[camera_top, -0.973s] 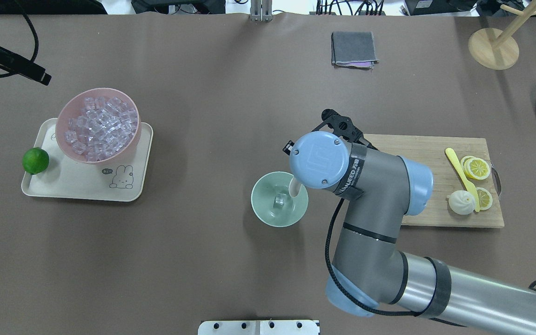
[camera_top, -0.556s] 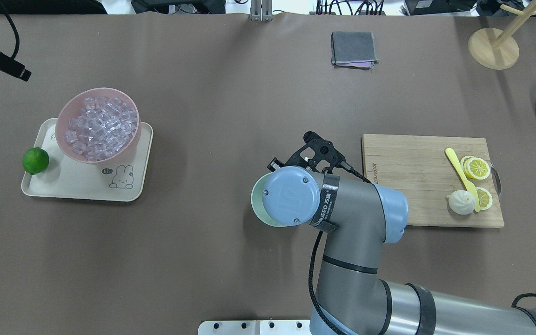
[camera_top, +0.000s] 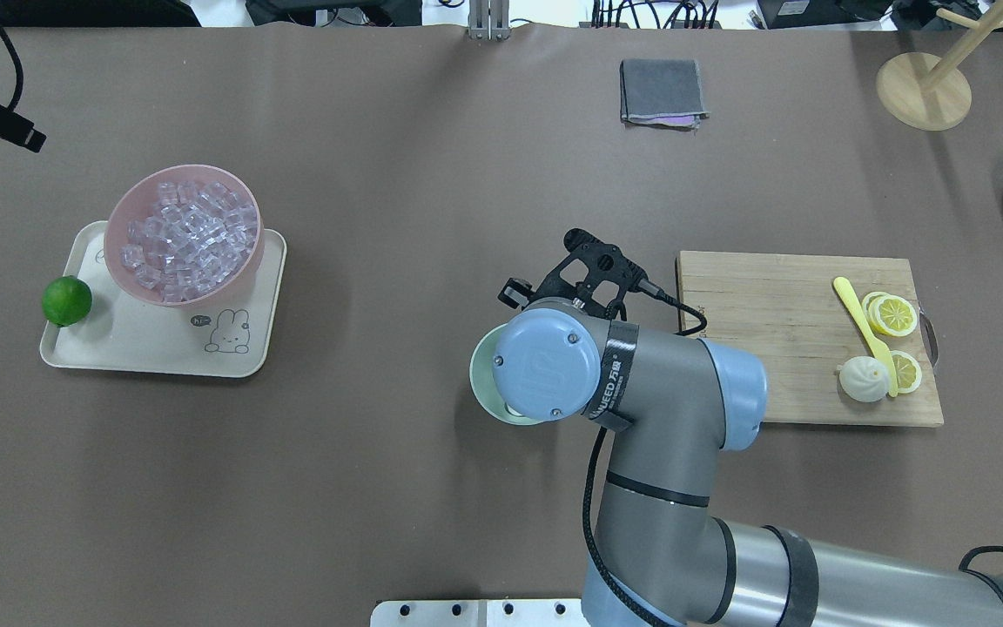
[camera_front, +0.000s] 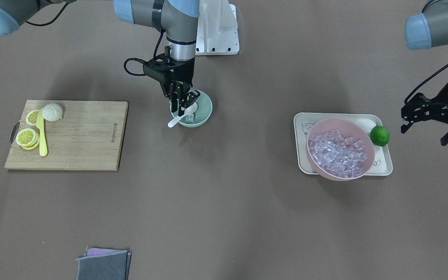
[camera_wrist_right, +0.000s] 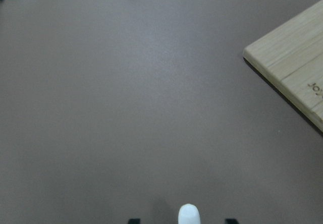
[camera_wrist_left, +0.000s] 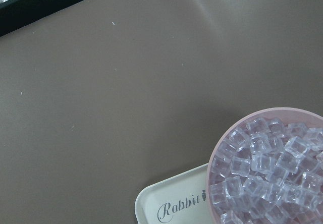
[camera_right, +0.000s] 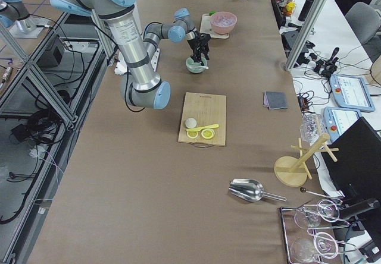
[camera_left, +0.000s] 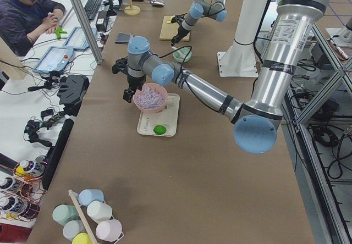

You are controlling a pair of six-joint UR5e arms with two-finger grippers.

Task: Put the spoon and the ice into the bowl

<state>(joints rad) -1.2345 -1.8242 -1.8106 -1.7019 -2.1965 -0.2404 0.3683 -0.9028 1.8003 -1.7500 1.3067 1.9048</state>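
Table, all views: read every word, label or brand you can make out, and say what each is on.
"Rabbit": script on the cream rectangular tray.
Small printed bubble on that tray: too small to read.
Brand mark on the wooden cutting board: too blurred to read.
Lettering on the black wrist strap: partly hidden, unreadable.

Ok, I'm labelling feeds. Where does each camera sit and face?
Front-facing: across the table, facing the robot; right gripper and left gripper show.
Overhead: behind the robot, looking down; right arm overlaps the bowl.
Exterior left: table's left end; left arm near.
Exterior right: table's right end; right arm near.
Left wrist: above the pink bowl; no gripper shows.
Right wrist: over table; spoon tip shows.
Front-facing and overhead share the cutting board.
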